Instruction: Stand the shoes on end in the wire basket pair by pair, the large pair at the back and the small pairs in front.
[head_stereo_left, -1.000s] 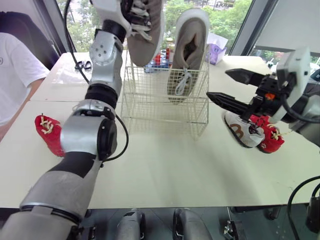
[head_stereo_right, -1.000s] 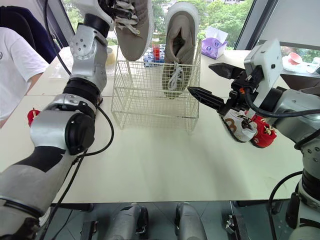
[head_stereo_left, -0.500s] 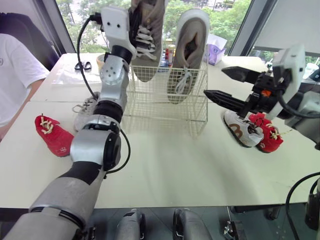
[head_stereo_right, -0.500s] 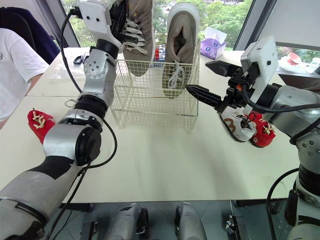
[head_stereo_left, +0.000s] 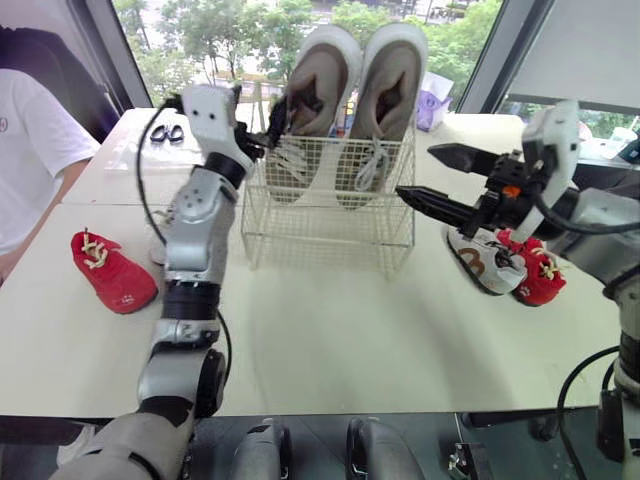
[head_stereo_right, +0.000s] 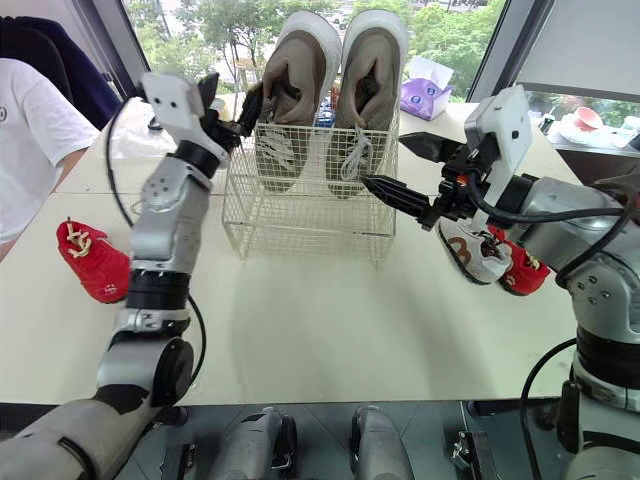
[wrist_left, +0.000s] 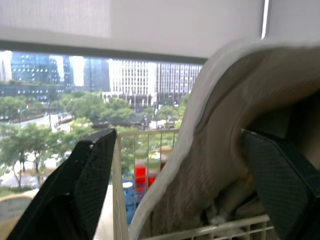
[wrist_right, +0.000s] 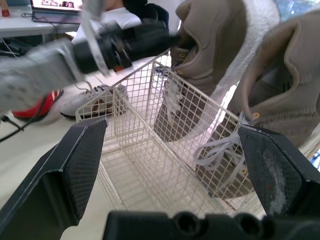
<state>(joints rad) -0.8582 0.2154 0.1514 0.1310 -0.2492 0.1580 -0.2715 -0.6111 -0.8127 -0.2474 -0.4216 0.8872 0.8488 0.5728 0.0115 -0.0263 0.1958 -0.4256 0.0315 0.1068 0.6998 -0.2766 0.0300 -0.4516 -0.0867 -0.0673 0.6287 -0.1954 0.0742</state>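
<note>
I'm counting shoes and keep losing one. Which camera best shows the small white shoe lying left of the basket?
The right wrist view: the small white shoe lies beyond the wire basket, seen nearly whole from the side. In the two head views the robot's left arm covers almost all of it.

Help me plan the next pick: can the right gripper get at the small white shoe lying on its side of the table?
Probably yes: the right gripper hovers open near the white shoe, with nothing between them.
</note>
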